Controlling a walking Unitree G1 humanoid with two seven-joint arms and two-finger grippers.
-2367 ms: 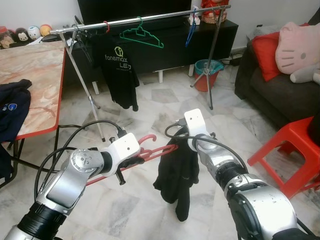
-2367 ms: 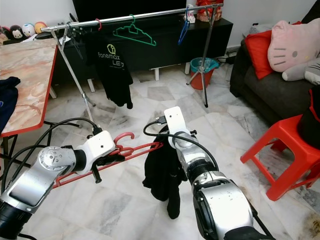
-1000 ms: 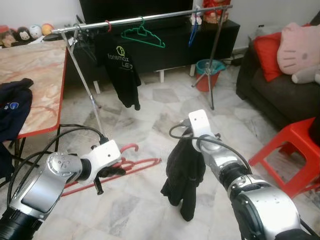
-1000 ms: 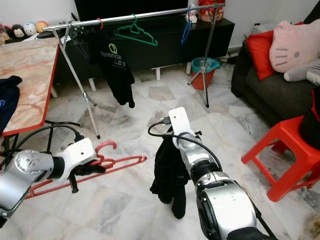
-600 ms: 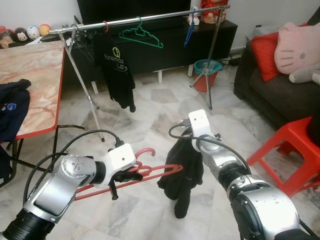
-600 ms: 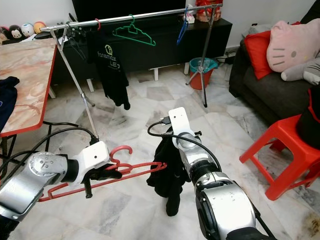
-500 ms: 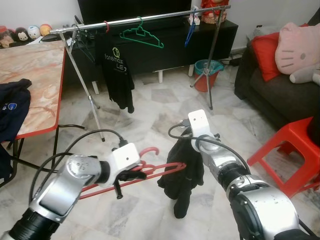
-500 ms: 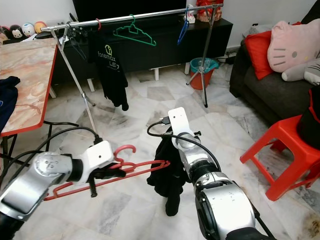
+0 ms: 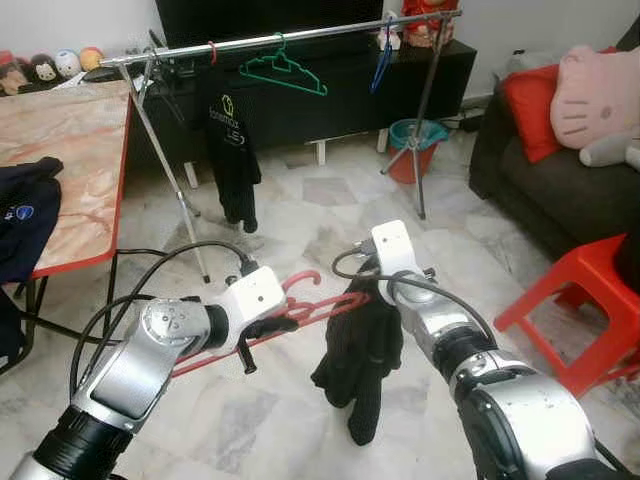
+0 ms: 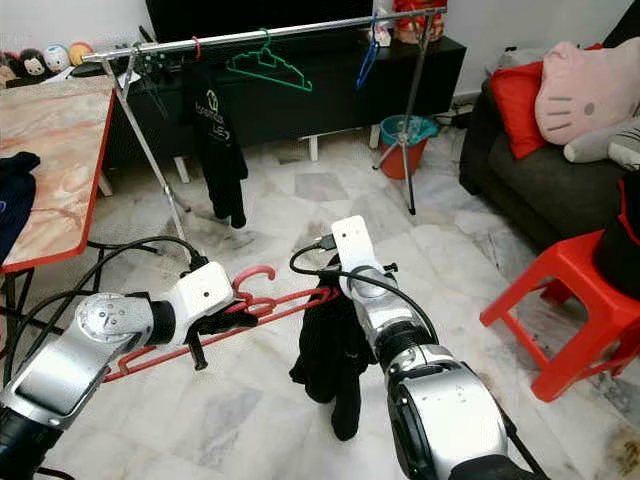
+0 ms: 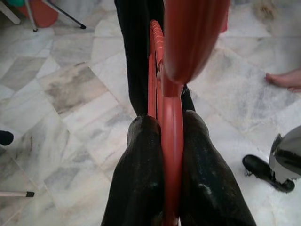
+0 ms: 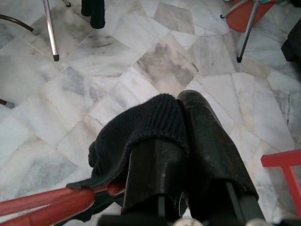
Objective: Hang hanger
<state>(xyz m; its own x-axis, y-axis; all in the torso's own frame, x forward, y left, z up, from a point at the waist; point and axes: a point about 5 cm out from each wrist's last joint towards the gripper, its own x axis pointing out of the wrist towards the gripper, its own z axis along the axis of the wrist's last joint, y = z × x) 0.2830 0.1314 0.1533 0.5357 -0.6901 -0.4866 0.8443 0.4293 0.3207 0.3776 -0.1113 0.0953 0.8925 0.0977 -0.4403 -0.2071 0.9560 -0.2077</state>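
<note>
two tools [image 9: 278,322] [image 9: 362,296] hold red hanger [image 9: 310,305] and black garment [image 9: 358,365] short of rail [image 9: 300,36].

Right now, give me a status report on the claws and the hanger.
Left claw shut on red hanger. Right claw shut on black garment, hanger's end at its collar. Rail ahead across open floor, nothing between.

The far end of the red hanger [image 9: 300,304] lay in front of the black garment [image 9: 358,358] and could be seen, and that cloth covered one finger of the right gripper [image 12: 181,122]. In the left wrist view the hanger's hook was a blurred red shape close to the lens, and a bare foot [image 11: 285,79] was cut off by the picture's edge. The print on the black shirt [image 9: 232,155] hanging from the rail [image 9: 300,34] could still be made out.
</note>
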